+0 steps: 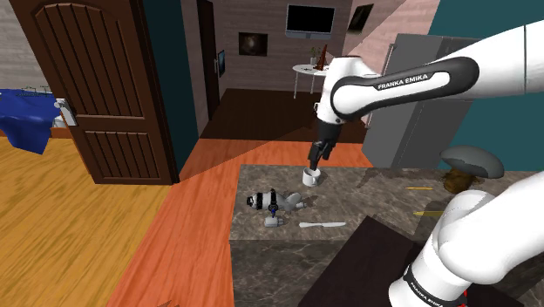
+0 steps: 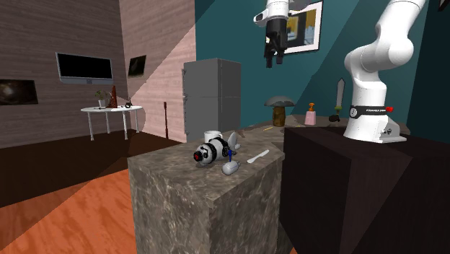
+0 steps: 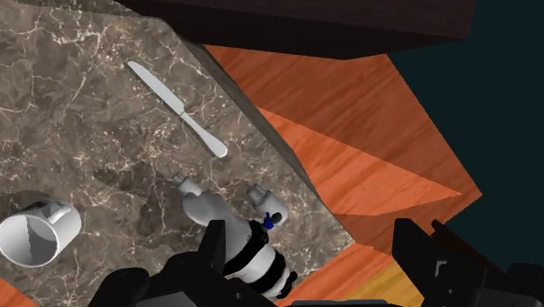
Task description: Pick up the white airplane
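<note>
- The all-black two-finger gripper (image 3: 314, 255) hangs well above the counter. Its fingers stand wide apart and grasp nothing. I judge it is held high and open to come down on the toy from above.
- Nearest below it lies the white toy airplane with black bands around its body (image 3: 240, 240). It rests on the grey-brown marbled stone counter (image 3: 70, 113), close to the counter's edge above the orange wooden floor.
- In the shoulder view the airplane (image 1: 272, 202) lies flat, with its long axis roughly along the counter's near edge. The thick banded end points to that view's left and the slimmer end to its right. Closing across the narrow body, not along it, would likely suit best.
- Just beyond the toy, apart from it, lies a slim pale table knife (image 3: 179, 109).
- Farther off stands a white mug with a handle (image 3: 35, 234), upright and well apart from the airplane.
</note>
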You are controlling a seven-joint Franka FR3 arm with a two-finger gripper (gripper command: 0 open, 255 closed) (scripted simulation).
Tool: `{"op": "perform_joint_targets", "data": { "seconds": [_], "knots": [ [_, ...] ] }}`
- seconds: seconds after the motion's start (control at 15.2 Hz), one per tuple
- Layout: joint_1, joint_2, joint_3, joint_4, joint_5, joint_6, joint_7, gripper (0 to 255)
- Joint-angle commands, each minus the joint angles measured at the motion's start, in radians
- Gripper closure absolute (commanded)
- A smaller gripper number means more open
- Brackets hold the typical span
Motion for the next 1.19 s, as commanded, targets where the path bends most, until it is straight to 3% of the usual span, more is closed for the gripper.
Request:
{"op": "perform_joint_targets", "data": {
  "seconds": [0.0,0.53,1.12],
  "knots": [
    [0.002,0.056,-0.014,-0.013,-0.016,0.066,-0.052,0],
    [0.009,0.350,-0.050,0.028,-0.059,0.307,-0.232,0],
    [-0.003,0.713,-0.056,0.180,-0.098,0.515,-0.405,0]
  ]
}}
